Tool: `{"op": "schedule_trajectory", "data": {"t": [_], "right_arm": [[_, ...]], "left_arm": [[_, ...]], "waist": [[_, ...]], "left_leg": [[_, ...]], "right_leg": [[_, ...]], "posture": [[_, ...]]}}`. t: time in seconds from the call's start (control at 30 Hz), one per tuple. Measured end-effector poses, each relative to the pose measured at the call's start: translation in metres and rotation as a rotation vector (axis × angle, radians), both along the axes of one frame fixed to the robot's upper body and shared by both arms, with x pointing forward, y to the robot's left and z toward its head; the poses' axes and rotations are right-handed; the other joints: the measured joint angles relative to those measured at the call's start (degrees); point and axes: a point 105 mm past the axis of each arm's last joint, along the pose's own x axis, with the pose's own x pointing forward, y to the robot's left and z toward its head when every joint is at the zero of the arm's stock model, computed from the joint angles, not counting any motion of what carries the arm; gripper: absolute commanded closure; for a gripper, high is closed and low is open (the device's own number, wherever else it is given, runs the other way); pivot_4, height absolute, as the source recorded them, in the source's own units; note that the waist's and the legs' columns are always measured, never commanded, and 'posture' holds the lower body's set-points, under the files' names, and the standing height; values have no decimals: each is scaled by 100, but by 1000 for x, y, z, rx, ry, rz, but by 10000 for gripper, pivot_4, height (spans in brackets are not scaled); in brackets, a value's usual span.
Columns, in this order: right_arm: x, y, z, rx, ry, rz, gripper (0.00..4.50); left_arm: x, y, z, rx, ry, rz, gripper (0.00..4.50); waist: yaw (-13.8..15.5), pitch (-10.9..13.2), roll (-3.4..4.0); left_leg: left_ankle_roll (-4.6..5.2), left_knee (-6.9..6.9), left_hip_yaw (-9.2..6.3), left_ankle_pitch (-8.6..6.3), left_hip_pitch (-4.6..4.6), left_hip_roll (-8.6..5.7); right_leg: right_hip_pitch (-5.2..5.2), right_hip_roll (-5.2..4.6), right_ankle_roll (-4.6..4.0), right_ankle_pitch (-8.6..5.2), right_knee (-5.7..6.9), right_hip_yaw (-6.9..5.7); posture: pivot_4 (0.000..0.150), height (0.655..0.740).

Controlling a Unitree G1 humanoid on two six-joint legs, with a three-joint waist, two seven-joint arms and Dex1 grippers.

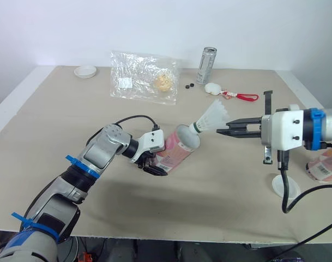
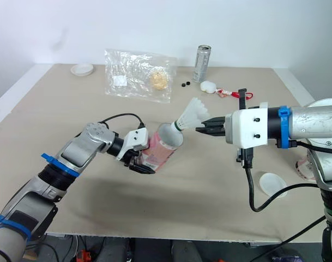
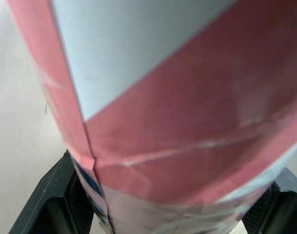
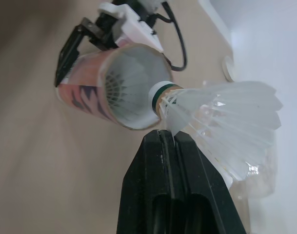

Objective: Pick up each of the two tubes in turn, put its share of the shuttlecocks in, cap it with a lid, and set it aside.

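Note:
My left gripper [image 1: 150, 162] is shut on a pink and white tube [image 1: 176, 150], holding it tilted above the table with its open mouth [image 4: 133, 87] turned to the right. One shuttlecock [image 4: 123, 86] sits inside the tube. My right gripper [image 1: 222, 130] is shut on the feather skirt of a white shuttlecock [image 1: 210, 118], whose cork tip touches the rim of the tube's mouth. A second pink tube [image 1: 325, 165] lies at the table's right edge behind my right arm. A white lid [image 1: 284, 186] lies flat below my right wrist.
At the back stand a silver can [image 1: 207, 65], a clear plastic bag [image 1: 143, 76], a small white dish [image 1: 85, 71], a white keychain toy [image 1: 213, 88] with a red strap, and two small black caps [image 1: 189, 85].

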Motion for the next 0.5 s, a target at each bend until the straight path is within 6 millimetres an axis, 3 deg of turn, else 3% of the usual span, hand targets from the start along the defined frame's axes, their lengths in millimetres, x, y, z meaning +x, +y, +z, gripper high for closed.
{"op": "schedule_trajectory", "data": {"t": [0.13, 0.23, 0.33, 0.5], "right_arm": [[-2, 4, -6, -15, 1, 46, 44240], [1, 6, -16, -18, 27, 75, 35886], [1, 8, -17, 11, 61, 95, 22128], [-1, 9, 5, 148, 138, 102, 377]], "left_arm": [[0, -2, 0, -3, 1, -4, 11517], [-1, -3, 0, -4, -2, -6, 11517], [-1, -4, 0, -4, -3, -6, 11517], [-2, -4, 0, -4, -9, -3, 11517]], "waist": [[38, 0, -1], [69, 0, -1], [80, 1, -1], [81, 1, -1]], "left_leg": [[0, -1, 0, 0, 0, 0], [0, -1, 1, 0, 0, 0], [0, -1, 0, 0, -2, 1], [0, -2, 0, 0, -2, 2]], "right_leg": [[0, 0, -1, -1, 0, 0], [-1, 1, -1, -1, 0, 0], [-1, 2, -1, -1, 0, 0], [-2, 2, -3, -1, 1, 1]], "posture": [[1500, 7400], [1500, 7400], [1500, 7400], [1500, 7400]]}}
